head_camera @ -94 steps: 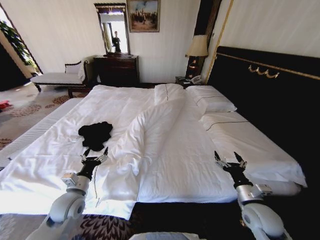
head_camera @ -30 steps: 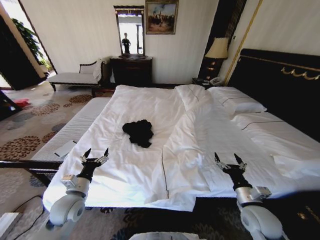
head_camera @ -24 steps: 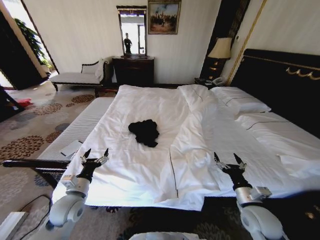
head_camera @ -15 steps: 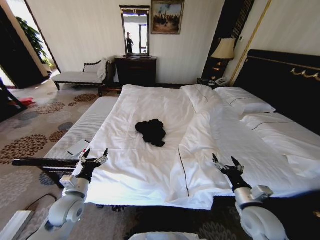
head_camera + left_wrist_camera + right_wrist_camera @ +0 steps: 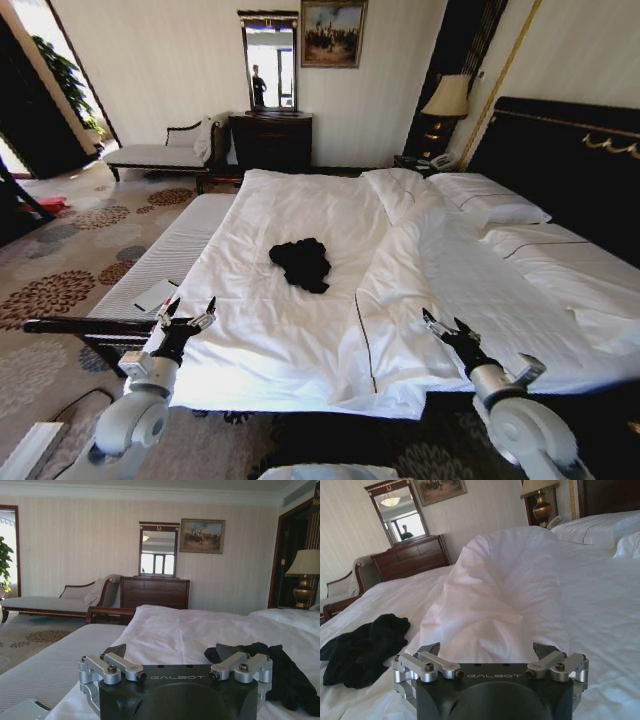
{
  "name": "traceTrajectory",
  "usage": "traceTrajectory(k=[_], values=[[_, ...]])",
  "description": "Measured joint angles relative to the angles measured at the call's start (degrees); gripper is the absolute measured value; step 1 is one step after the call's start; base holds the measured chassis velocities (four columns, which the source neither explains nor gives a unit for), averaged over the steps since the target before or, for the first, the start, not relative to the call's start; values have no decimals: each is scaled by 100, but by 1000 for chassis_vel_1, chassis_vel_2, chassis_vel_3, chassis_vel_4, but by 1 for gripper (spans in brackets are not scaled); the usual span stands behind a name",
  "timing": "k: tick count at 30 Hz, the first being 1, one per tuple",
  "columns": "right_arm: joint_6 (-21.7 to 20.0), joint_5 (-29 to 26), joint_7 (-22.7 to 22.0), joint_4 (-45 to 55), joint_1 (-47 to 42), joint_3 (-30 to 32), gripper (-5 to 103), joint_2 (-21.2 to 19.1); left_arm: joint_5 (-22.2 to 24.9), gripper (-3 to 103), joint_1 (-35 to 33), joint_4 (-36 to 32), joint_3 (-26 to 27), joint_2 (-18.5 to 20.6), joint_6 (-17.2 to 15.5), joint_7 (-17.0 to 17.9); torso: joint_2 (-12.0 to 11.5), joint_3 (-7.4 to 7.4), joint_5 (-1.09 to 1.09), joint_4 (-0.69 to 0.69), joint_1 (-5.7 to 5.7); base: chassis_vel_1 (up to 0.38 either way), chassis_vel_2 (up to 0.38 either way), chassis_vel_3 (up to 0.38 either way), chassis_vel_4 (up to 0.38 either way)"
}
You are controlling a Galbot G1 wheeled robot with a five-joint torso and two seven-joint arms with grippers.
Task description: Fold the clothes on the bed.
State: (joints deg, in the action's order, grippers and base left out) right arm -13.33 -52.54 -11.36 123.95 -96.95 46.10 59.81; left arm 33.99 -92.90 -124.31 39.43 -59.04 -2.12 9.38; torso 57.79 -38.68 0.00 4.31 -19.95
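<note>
Black T-shirt (image 5: 301,264) is bunched in a heap on the white duvet of the bed (image 5: 300,350), mid-bed, well in from the near side edge and nearer the foot edge on the robot's left. Left end effector (image 5: 187,317) hangs over the foot corner on that side, fingers spread, empty. Right end effector (image 5: 444,330) sits over the near side edge beside the raised duvet fold (image 5: 385,290), fingers spread, empty. Both are well apart from the shirt.

The crumpled black soft-fabric T-shirt (image 5: 301,264) lies bunched, its lettering hidden; the white-duveted bed's (image 5: 300,340) right side is cut off.
</note>
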Motion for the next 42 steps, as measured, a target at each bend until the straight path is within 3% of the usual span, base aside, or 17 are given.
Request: traceTrajectory(k=[10,26,27,30,31,32,33,36,37,39,40,41,42], values=[[-176,168,-115,-588,154,-334,100,-417,5,100,-58,-96,41,13,-9,2,1,0,-1,1,0,0,0,0,0],[-249,495,-131,-873,269,-536,101,-596,19,100,1,-96,-25,16,-25,16,0,1,-1,0,-1,0,0,0,0],[-216,515,-88,-883,283,-554,97,-596,20,100,15,-94,-29,16,-27,20,0,0,0,1,-1,0,0,0,0],[-137,559,-38,-898,310,-592,97,-590,32,100,23,-91,-28,16,-29,23,0,1,0,1,-2,0,0,0,0],[-111,573,-25,-902,321,-608,87,-582,36,100,22,-86,-23,15,-29,23,0,0,0,0,-1,0,0,0,0],[-89,594,-14,-907,329,-621,87,-574,37,100,18,-77,-16,12,-29,23,0,0,0,0,-2,0,0,0,0],[-67,630,-2,-908,333,-631,76,-564,38,100,11,-66,-11,7,-28,23,0,1,0,0,-1,0,0,0,0],[-36,663,11,-892,328,-637,76,-551,38,100,-1,-49,-7,-9,-26,23,0,0,0,0,-1,0,0,0,0],[-27,679,12,-863,317,-638,65,-542,37,100,-3,-45,-6,-21,-24,23,0,0,0,0,-2,0,0,0,0],[-21,688,13,-840,306,-638,65,-534,37,100,-3,-42,-6,-32,-23,23,0,0,-1,0,-2,0,0,0,0],[-12,704,17,-817,290,-636,54,-525,36,100,-2,-36,-7,-42,-21,23,0,0,0,0,-2,0,0,0,0],[-2,721,20,-801,277,-633,54,-519,35,100,0,-32,-8,-49,-19,23,0,1,0,0,-1,0,0,0,0],[6,735,21,-786,264,-630,44,-511,35,100,2,-28,-10,-55,-18,23,0,0,0,0,-2,0,0,0,0]])
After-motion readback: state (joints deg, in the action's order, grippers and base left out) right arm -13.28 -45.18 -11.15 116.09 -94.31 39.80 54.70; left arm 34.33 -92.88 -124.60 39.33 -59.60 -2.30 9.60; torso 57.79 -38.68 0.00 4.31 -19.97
